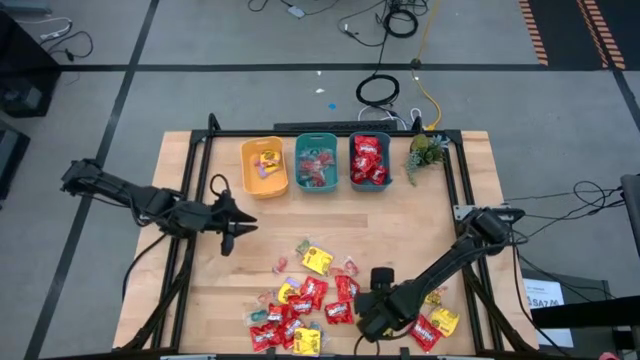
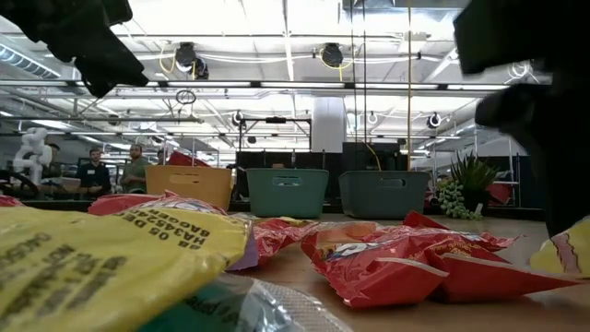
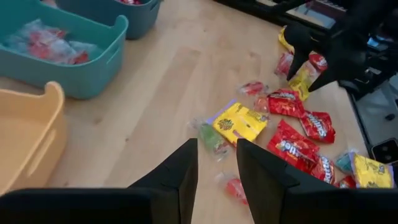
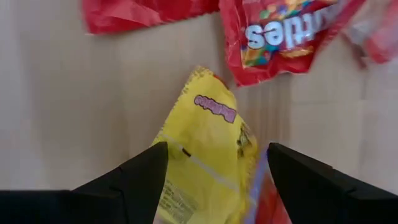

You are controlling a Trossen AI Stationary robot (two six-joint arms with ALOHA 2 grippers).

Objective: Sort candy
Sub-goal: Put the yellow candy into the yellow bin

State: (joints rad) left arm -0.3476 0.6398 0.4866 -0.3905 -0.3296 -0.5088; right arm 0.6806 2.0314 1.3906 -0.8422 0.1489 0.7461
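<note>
Wooden tabletop (image 1: 400, 235) carries everything, bare across its middle. Along its far edge stand three bins side by side: a yellow bin (image 1: 264, 166) with a few pieces inside, a teal bin (image 1: 316, 162) holding clear-wrapped sweets, and a darker teal bin (image 1: 369, 160) filled with red packets. Just beside that last bin sits a small green plant (image 1: 427, 151).

Near the front edge the candy (image 1: 310, 300) lies scattered in a loose heap: glossy red packets, yellow packets and tiny clear-wrapped pieces, some overlapping. A few more packets (image 1: 432, 325) lie apart toward the right front corner.

Reaching in from the right side, the right end effector (image 1: 375, 318) is low over the front of the heap, fingers spread wide apart on either side of a yellow packet (image 4: 208, 149) lying flat on the wood, with a red packet (image 4: 283, 34) just beyond it. On the left half of the tabletop, the left end effector (image 1: 240, 228) hangs above bare wood, pointing toward the heap, its fingers (image 3: 180, 177) slightly apart and holding nothing.
</note>
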